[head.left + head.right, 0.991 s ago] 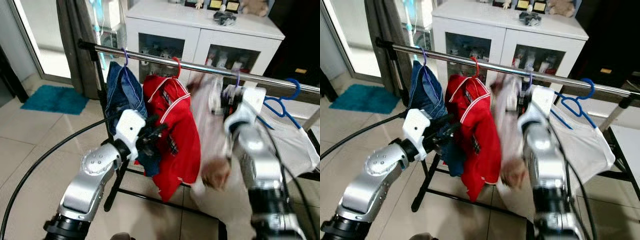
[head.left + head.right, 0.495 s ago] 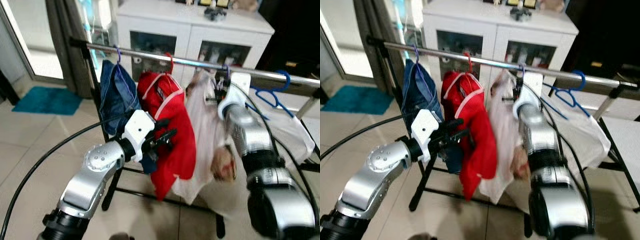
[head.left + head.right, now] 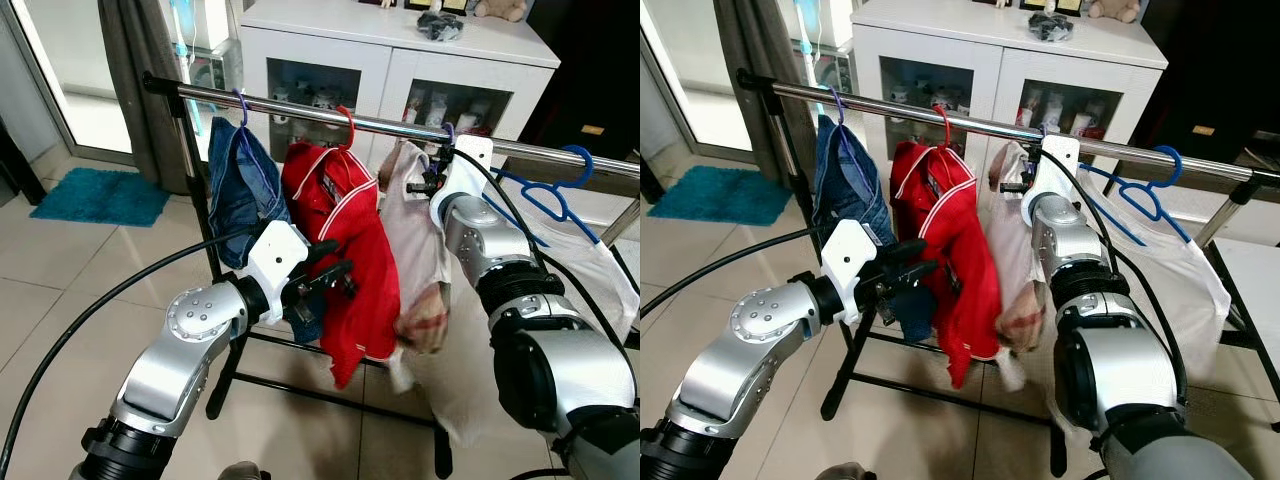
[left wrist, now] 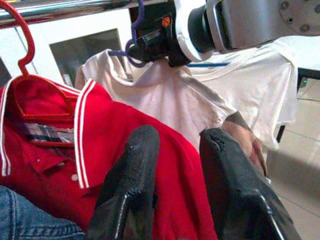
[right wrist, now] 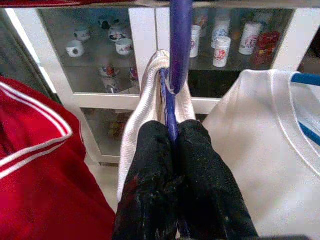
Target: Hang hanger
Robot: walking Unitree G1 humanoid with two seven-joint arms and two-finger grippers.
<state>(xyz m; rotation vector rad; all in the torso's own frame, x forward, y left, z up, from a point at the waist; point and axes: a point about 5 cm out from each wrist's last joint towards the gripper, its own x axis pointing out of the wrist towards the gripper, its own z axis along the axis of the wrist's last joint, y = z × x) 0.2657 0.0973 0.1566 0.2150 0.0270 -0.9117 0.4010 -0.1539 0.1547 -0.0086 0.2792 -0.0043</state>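
Settled now where a second ago it was a swinging blur, the white T-shirt with a tan printed patch [image 3: 415,240] hangs from the shiny steel clothes rail [image 3: 300,110], between a red polo shirt with white trim [image 3: 345,230] and a blue plastic hanger carrying another white shirt [image 3: 555,195]. Its thin purple plastic hanger [image 5: 175,65] has its hook over the rail, and the right gripper [image 5: 172,155] sits just under the rail with both black fingers [image 5: 150,165] pressed together on the hanger's neck, the shirt collar bunched around them. The left gripper [image 4: 177,145] hovers below the rail in front of the red polo, fingers parted and holding nothing. A blue denim garment [image 3: 235,190] hangs at the rail's far left end. By my reading the hanger is light and stiff but slick, so it will slide along the rail and swing readily under the soft, floppy shirt. The neck below the hook looks like the surest place to hold, since cloth elsewhere would simply give.
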